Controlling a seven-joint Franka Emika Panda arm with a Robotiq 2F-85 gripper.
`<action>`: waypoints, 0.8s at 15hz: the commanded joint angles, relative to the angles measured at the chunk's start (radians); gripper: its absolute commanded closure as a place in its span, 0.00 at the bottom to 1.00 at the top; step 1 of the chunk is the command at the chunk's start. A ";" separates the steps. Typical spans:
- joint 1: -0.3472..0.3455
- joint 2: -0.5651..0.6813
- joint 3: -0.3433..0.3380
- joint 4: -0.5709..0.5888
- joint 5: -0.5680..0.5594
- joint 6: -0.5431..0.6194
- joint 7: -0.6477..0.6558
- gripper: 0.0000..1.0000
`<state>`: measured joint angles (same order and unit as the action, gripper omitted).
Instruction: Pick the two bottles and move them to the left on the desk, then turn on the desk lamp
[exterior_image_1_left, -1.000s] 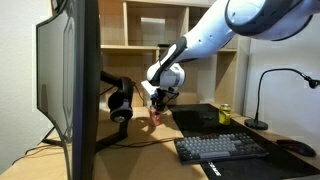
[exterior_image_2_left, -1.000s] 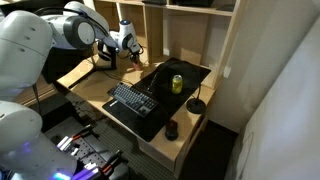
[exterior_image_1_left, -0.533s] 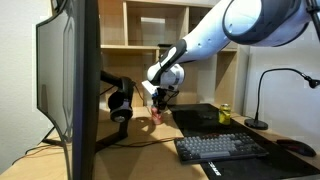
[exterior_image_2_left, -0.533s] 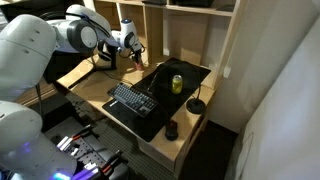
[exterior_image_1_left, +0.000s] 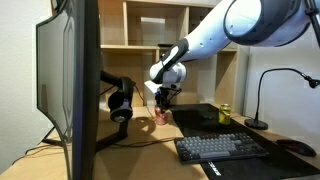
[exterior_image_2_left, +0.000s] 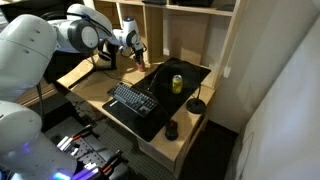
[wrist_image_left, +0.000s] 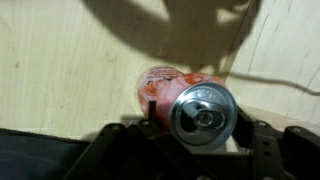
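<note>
My gripper (wrist_image_left: 200, 128) is shut on the pinkish-red can (wrist_image_left: 190, 100), with one black finger on each side of its silver top. In both exterior views the gripper (exterior_image_1_left: 161, 104) (exterior_image_2_left: 137, 56) holds this can (exterior_image_1_left: 160, 116) (exterior_image_2_left: 139, 63) low over the light-wood desk (exterior_image_1_left: 150, 152) (exterior_image_2_left: 88, 82), just off the black mat's (exterior_image_2_left: 158, 78) edge. I cannot tell whether it touches the wood. The yellow-green can (exterior_image_1_left: 225, 114) (exterior_image_2_left: 177, 83) stands on the mat. The black desk lamp (exterior_image_1_left: 262, 100) stands beyond it, its round base (exterior_image_2_left: 196, 104) near the desk's edge.
A big monitor (exterior_image_1_left: 70, 90) blocks the near side in an exterior view, with black headphones (exterior_image_1_left: 120, 105) hanging behind it. A keyboard (exterior_image_1_left: 220, 148) (exterior_image_2_left: 130, 98) lies on the mat. A wooden shelf unit (exterior_image_1_left: 150, 40) stands behind the desk. A thin cable (wrist_image_left: 270, 82) crosses the wood near the held can.
The gripper with the pinkish-red can has shifted a little toward the mat. Nothing else has moved.
</note>
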<state>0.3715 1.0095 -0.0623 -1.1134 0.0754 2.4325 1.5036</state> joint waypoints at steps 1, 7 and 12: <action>-0.035 -0.011 0.039 -0.035 0.027 0.010 0.018 0.56; -0.050 -0.040 0.077 -0.085 0.080 0.049 -0.008 0.56; -0.039 -0.049 0.070 -0.120 0.066 0.100 -0.016 0.56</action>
<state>0.3371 0.9994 -0.0039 -1.1460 0.1366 2.4820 1.5151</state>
